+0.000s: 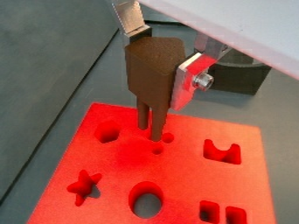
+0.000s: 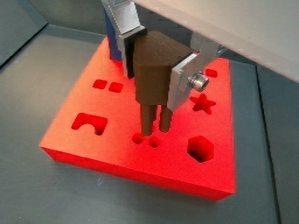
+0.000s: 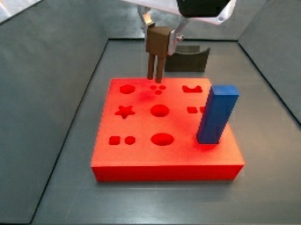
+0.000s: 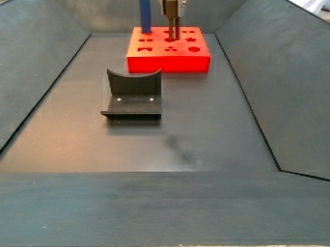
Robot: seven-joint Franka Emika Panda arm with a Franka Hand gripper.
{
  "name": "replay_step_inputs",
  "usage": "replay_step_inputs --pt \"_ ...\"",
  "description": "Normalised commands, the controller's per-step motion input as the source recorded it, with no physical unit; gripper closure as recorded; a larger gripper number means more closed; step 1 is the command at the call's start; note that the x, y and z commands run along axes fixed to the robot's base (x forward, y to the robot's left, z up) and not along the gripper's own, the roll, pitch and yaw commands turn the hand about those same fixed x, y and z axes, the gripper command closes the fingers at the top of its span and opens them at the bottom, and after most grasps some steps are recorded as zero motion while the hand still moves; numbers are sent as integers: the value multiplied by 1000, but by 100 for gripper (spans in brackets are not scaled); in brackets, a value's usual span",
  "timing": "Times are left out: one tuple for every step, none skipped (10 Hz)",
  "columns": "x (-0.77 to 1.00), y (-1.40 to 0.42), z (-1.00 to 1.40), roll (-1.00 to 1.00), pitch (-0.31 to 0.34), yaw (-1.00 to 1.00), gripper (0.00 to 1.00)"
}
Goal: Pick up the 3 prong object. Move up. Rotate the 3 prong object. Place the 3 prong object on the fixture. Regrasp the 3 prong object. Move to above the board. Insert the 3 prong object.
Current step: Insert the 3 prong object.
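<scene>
My gripper [image 1: 159,66] [image 2: 153,66] is shut on the 3 prong object [image 1: 149,74] [image 2: 149,74], a brown peg held upright with its prongs pointing down. The prong tips hang just above a cluster of small round holes [image 1: 159,146] [image 2: 146,140] in the red-orange board [image 1: 117,188] [image 2: 105,140]. In one side view the gripper [image 3: 159,39] [image 4: 172,12] stands over the board's [image 3: 165,145] [image 4: 168,60] far part. Whether the tips touch the board I cannot tell. The dark fixture [image 3: 188,60] [image 4: 131,95] [image 1: 239,79] stands on the floor off the board, with nothing on it.
A tall blue block [image 3: 217,114] [image 4: 145,14] [image 2: 117,44] stands upright in one of the board's holes, apart from the gripper. The board has star, circle and square cut-outs. Sloped grey walls [image 4: 52,87] enclose the floor.
</scene>
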Motion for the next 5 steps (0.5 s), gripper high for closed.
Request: replay_step_inputs --pt "0 0 -260 0 -69 -1000 100" --pt "0 0 -266 0 -66 -1000 100" --pt "126 29 -43 -73 -67 -717 100" --pt "43 0 0 0 0 -11 100" --pt "294 0 -269 0 0 -300 100"
